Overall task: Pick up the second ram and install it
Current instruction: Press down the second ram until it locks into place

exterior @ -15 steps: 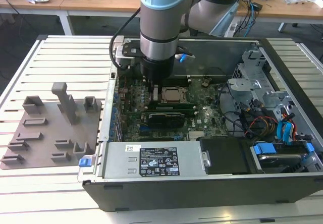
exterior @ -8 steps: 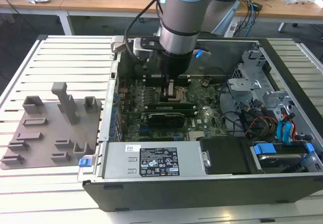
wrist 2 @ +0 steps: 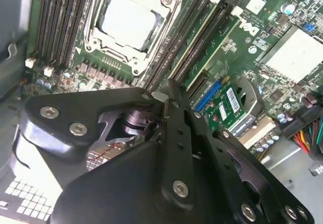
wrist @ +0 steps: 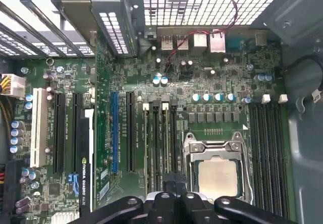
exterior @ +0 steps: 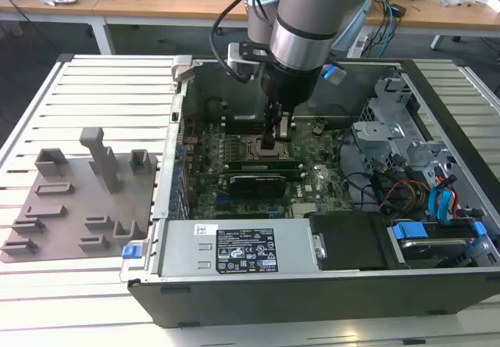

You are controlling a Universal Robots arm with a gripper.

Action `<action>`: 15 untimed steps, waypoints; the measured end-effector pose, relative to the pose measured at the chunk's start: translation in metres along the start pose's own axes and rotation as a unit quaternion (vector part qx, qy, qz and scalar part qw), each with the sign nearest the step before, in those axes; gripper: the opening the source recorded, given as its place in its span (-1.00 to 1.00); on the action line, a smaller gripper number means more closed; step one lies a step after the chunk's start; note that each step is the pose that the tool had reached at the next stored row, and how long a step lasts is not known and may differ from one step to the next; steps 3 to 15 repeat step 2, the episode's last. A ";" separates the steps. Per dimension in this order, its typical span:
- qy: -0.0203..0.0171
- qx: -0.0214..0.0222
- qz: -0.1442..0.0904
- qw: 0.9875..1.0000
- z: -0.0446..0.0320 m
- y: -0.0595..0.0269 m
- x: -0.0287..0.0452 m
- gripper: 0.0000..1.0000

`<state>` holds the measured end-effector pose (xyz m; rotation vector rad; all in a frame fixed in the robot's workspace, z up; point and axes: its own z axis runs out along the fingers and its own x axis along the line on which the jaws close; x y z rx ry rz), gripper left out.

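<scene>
My gripper [exterior: 277, 145] reaches down into the open computer case, over the memory slots beside the CPU socket [wrist: 218, 176]. Its fingers [wrist: 169, 183] stand close together, shut on nothing, above the second ram [wrist 2: 212, 42]. This thin green stick stands in a slot, running away from the fingertips alongside the socket [wrist 2: 128, 19]. In the exterior view the ram [exterior: 242, 162] shows as a long green strip just in front of the gripper. Black slots [wrist: 151, 143] lie parallel beside it.
A wide black card [exterior: 254, 181] sits just in front of the slots. A grey power supply [exterior: 234, 245] fills the case front, with drive bays and cables [exterior: 406, 191] on the exterior view's right. A grey plate with upright blocks [exterior: 47, 237] lies outside the case.
</scene>
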<state>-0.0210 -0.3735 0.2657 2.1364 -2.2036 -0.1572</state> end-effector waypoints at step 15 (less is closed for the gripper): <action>0.000 0.000 0.000 1.000 0.0000 0.0000 0.0000 -0.80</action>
